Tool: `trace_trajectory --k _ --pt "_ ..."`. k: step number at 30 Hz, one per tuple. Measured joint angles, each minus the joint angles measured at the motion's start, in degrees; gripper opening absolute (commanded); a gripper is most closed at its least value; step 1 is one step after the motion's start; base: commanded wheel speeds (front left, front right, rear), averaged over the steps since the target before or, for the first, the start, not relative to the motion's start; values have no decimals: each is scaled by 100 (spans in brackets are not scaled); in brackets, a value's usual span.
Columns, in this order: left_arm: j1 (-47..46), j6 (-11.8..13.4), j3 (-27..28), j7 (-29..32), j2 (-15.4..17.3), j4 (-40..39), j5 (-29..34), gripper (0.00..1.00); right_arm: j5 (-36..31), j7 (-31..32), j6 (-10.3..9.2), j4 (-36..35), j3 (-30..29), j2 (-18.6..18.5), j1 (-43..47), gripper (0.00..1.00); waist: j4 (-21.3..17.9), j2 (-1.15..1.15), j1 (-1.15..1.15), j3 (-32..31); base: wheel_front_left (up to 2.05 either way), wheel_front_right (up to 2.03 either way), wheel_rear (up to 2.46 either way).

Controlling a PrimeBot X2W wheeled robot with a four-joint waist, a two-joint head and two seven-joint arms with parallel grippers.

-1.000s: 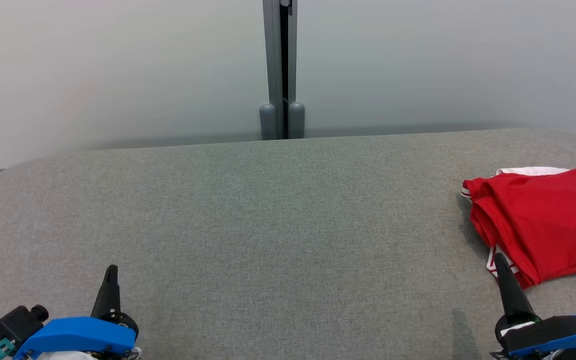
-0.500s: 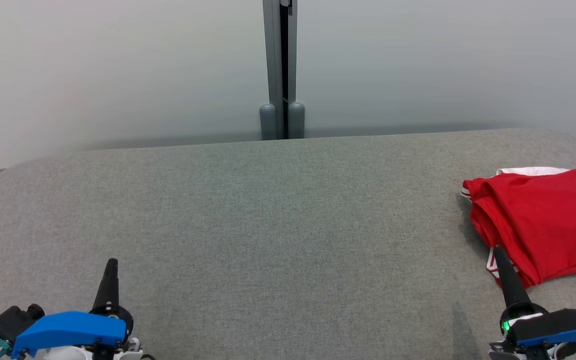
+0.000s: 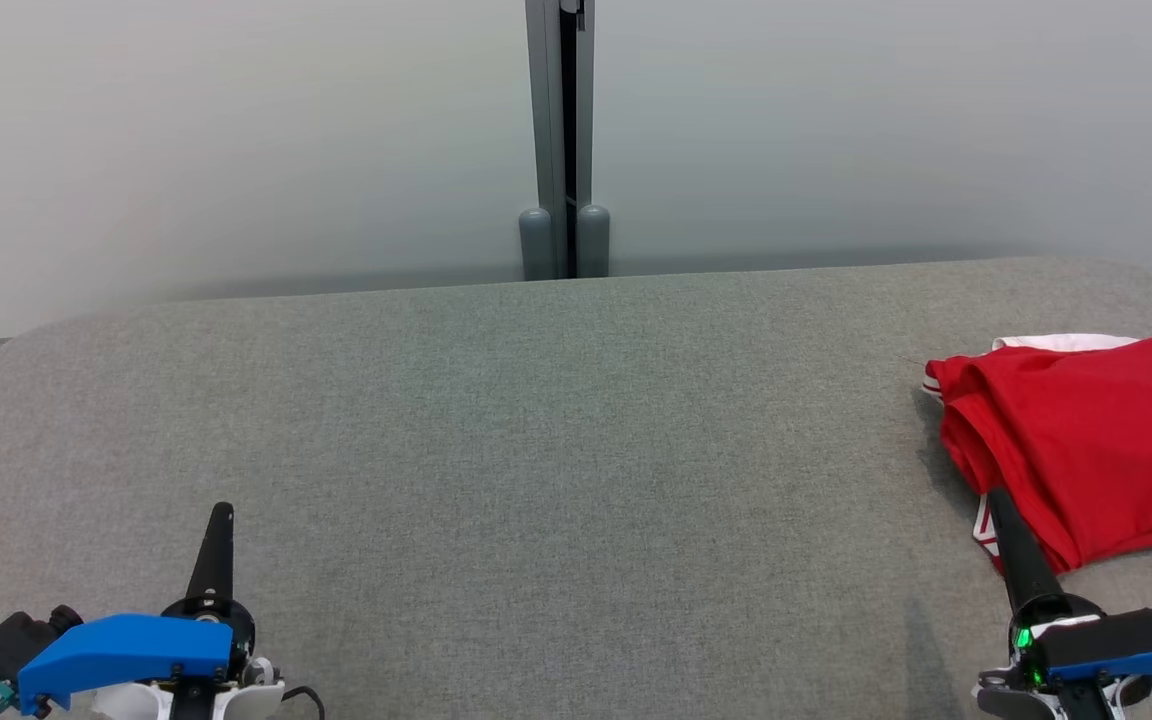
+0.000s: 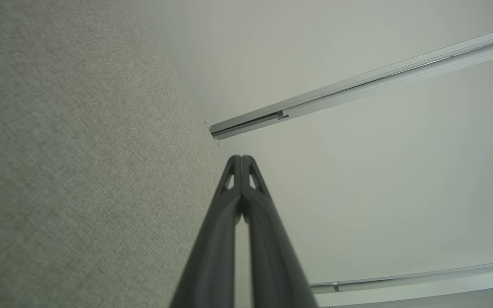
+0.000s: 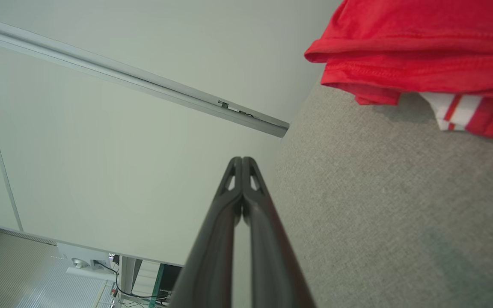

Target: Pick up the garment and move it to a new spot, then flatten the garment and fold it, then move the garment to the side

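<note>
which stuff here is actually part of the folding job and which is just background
Part of the job:
- red garment, folded, at the table's right side
- left gripper, shut, holding nothing
- right gripper, shut, holding nothing, next to the garment

Just there:
- grey table, the surface underneath
- grey post
- pale wall panels

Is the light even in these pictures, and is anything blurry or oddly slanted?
Head view: soft, even light, no glare; the red garment casts a faint shadow leftward on the grey table. Left wrist view: the left gripper blurs near the bottom edge, and the wall rail runs slanted. Right wrist view: the right gripper blurs likewise; the garment's stitching is sharp.
</note>
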Motion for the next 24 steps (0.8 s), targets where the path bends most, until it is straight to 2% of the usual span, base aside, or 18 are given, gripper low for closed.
trace_trajectory --k 24 --pt "-140 -191 323 277 -227 -7 -925 0 1151 123 1 202 -26 -2 -222 0 1 0 -1 -2 0 0 0"
